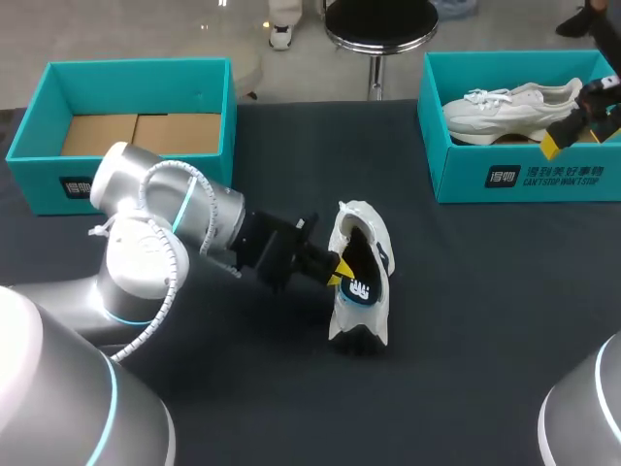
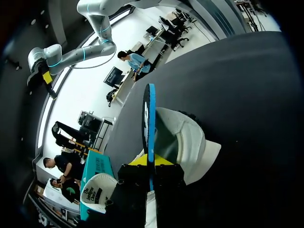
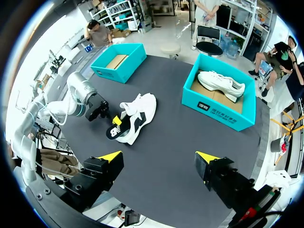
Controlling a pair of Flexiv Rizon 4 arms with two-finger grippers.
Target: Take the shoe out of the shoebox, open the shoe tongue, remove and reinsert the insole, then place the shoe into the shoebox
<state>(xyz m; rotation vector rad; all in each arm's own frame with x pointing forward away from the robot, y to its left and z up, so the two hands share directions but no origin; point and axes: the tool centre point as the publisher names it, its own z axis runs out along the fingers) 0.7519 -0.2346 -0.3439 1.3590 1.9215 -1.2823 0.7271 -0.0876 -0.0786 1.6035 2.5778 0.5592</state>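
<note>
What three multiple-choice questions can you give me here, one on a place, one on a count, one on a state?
1. Where is the shoe at the left pincer? A in a box; B on the table; C in the air.
2. How many white shoes show? A one; B three; C two.
3. How is the right pincer? A open, empty; B shut on an insole; C shut on a shoe.
1 B: it lies on the dark table. 2 C: that shoe plus a second shoe in the right shoebox. 3 A: its fingers stand apart, nothing between.
</note>
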